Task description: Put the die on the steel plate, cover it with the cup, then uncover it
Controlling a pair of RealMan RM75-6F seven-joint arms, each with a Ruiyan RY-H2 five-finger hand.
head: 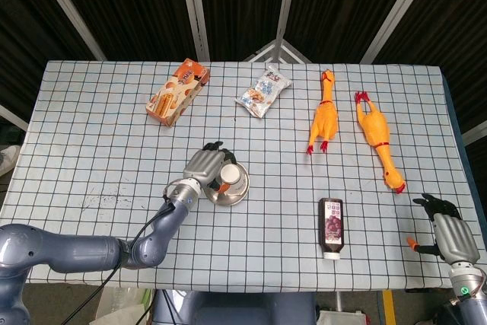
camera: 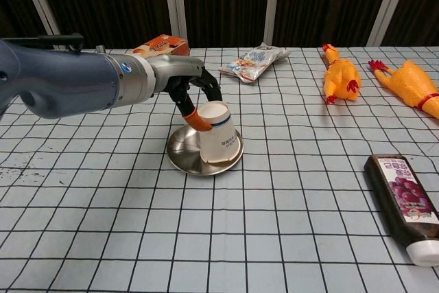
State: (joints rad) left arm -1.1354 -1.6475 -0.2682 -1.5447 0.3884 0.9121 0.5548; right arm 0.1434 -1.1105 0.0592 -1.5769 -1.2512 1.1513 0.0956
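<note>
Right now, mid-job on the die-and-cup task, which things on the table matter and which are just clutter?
Job items:
- paper cup, upside down on the plate, held by the left hand
- steel plate
- die: not visible

Lying about:
- snack box
- snack bag
- two rubber chickens
- dark bottle
- right hand, idle at the table edge
</note>
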